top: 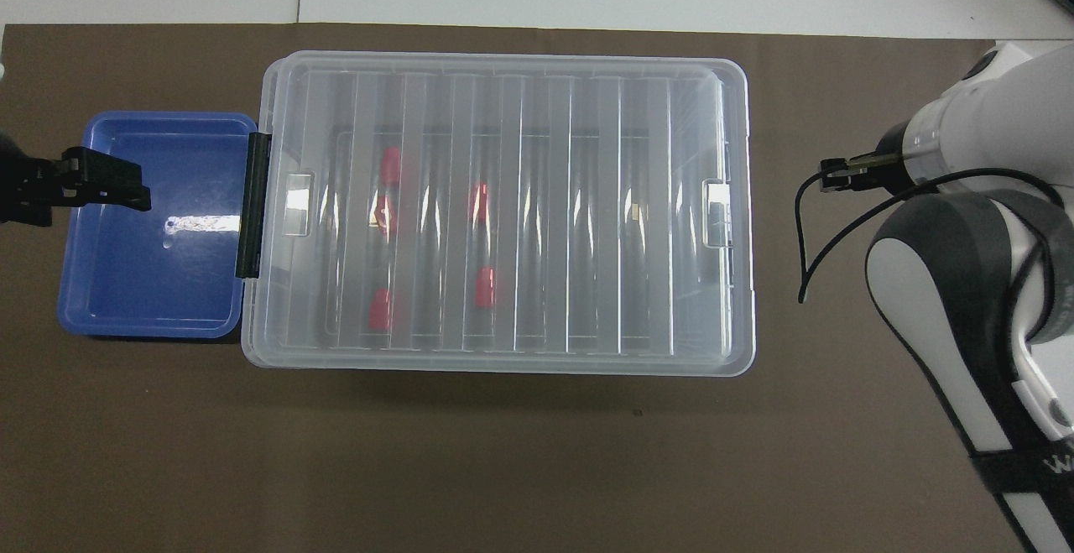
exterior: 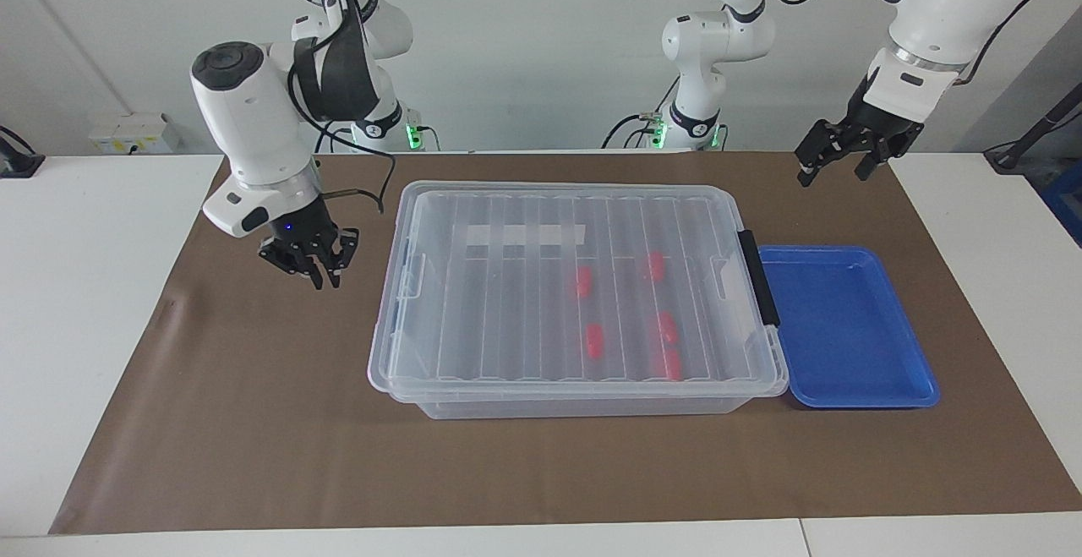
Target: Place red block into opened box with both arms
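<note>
Five small red plastic blocks [exterior: 595, 340] lie inside lidded clear plastic box [exterior: 406, 371]; right end effector [exterior: 314, 265] empty, spread unclear, left end effector [exterior: 833, 161] open, waiting; closing looks finished

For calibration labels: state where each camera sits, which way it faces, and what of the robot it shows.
Facing view: high across the table, facing the robots; shows both arms, left gripper raised near the blue tray, right gripper beside the box.
Overhead view: above the robots' end, looking steeply down; shows gripper tips and the right forearm.
Shared: box, blue tray, both grippers, turned half around.
</note>
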You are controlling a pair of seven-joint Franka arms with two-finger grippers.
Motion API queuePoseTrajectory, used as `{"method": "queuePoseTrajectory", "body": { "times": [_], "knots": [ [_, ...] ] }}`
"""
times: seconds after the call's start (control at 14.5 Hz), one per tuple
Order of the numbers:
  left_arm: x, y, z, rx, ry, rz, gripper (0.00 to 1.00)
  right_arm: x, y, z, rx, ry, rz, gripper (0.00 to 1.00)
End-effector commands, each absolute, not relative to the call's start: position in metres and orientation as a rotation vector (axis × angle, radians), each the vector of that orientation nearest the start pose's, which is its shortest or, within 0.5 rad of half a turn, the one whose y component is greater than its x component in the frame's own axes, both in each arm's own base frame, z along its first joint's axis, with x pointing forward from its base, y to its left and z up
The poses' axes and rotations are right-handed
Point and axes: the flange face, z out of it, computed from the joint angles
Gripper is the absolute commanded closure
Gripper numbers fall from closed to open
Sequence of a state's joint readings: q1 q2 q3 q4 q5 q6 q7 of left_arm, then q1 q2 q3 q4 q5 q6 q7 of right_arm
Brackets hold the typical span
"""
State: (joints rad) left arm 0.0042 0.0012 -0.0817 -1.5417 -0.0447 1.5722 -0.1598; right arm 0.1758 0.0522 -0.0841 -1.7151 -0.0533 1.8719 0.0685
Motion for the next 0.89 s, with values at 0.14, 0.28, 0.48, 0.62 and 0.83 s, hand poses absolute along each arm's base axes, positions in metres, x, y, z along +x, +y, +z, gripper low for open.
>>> {"method": "queuePoseTrajectory", "body": {
  "times": [0.14,0.28,0.48,0.62,0.83],
  "knots": [
    [0.544,-0.047,0.639,-3.197,-0.118,-0.056,0.0,0.556,0.016,0.625,-3.195,0.084,0.001,0.0],
    [0.545,-0.046,0.639,-3.193,-0.12,-0.057,0.0,0.547,0.006,0.632,-3.174,0.122,0.082,0.0],
    [0.545,-0.045,0.638,-3.156,-0.109,-0.063,0.0,0.542,-0.015,0.634,-3.127,0.177,0.082,0.0],
    [0.545,-0.045,0.638,-3.155,-0.109,-0.063,0.0,0.541,-0.009,0.634,-3.125,0.16,0.082,0.0],
    [0.545,-0.045,0.638,-3.155,-0.111,-0.063,0.0,0.54,-0.011,0.632,-3.125,0.131,0.096,0.0]
  ]
}}
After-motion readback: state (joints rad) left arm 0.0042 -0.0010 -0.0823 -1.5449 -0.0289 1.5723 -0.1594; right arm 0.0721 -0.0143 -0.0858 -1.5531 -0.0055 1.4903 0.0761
